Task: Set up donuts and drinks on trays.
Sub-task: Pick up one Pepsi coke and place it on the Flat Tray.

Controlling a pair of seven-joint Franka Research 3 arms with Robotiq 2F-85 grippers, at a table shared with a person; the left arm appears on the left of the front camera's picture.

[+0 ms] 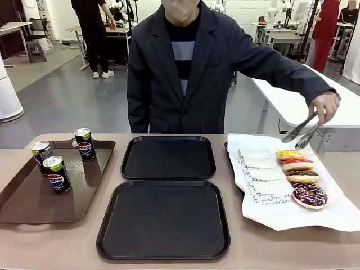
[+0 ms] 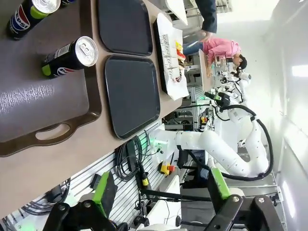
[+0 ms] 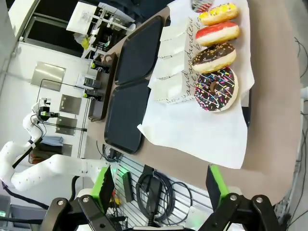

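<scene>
At table centre, two matte black trays set edge to edge, far tray [image 1: 168,157] and near tray [image 1: 163,219], both bare, probably placed there for reach from either side. To the robot's left, longer brown tray [image 1: 22,197] stocked with three upright Pepsi cans [image 1: 57,175], grouped toward its far end. To the right, white paper sheet [image 1: 292,216] bearing small printed papers [image 1: 261,169] beside a single row: yellow donut [image 1: 289,155], red donut [image 1: 297,165], brown-topped donut [image 1: 302,176], chocolate-sprinkle donut [image 1: 309,195], close together, likely for one-at-a-time picking. Above that row, person's hand [image 1: 325,107] with metal tongs [image 1: 301,133], tips slightly parted and empty, apparently poised for a clean pickup. Left gripper [image 2: 161,190] spread wide, holding nothing, clear of the table. Right gripper [image 3: 161,185] likewise spread and empty. No donut or can on either black tray yet.
</scene>
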